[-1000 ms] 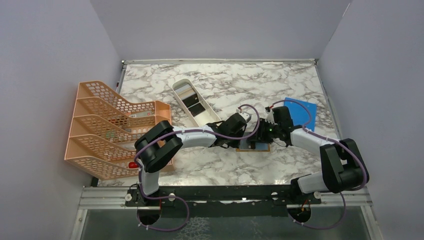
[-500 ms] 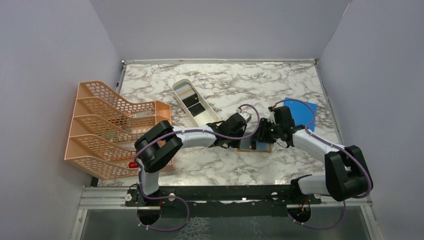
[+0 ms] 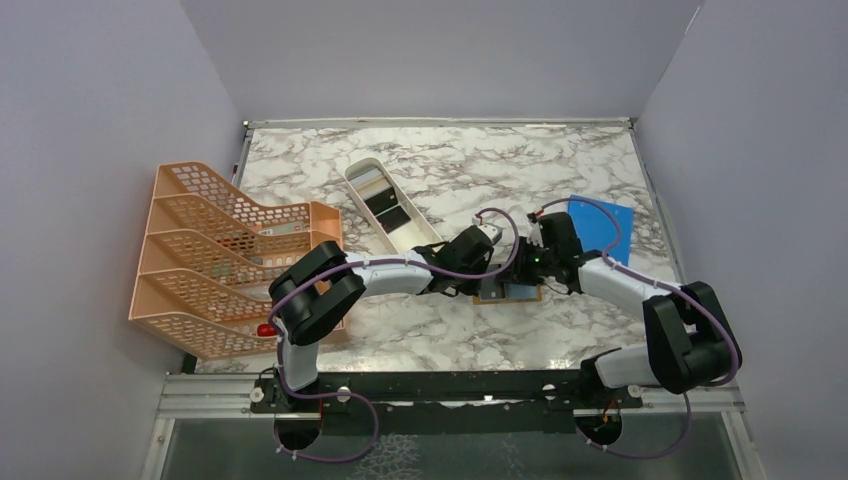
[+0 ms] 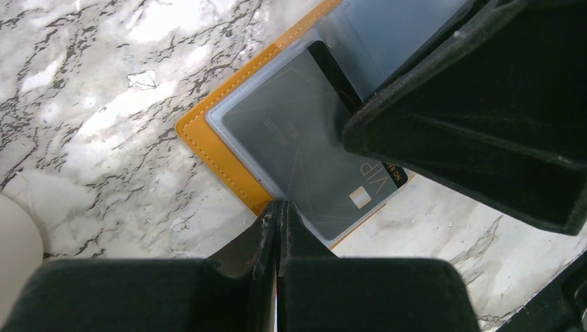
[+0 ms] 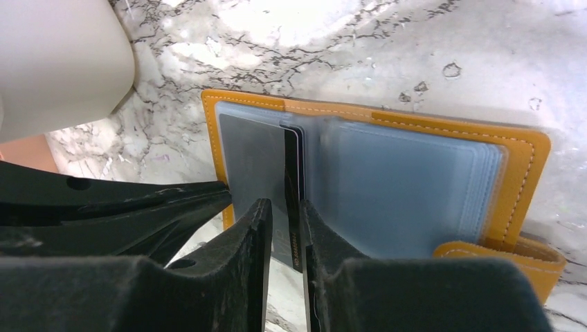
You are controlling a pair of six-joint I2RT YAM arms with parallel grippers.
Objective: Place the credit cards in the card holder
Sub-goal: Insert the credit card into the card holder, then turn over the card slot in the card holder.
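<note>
The orange-tan card holder (image 3: 512,292) lies open on the marble between both grippers, its clear pockets (image 5: 408,187) facing up. A black credit card (image 4: 304,152) sits partway in the left pocket, with one edge by the holder's middle fold. My left gripper (image 4: 279,205) is shut, and its tip presses on the holder's orange edge (image 4: 221,162). My right gripper (image 5: 284,206) stands over the card's bare black strip (image 5: 293,173), jaws a narrow gap apart and clamping nothing. More credit cards (image 3: 383,205) lie in the white tray.
The long white tray (image 3: 415,235) runs diagonally just left of the holder, its end close to my left wrist. A peach mesh rack (image 3: 220,255) stands at far left. A blue sheet (image 3: 603,222) lies behind my right arm.
My right gripper's jaws have narrowed over the card, and it has shifted slightly left. The left gripper has stayed pressed on the holder.
</note>
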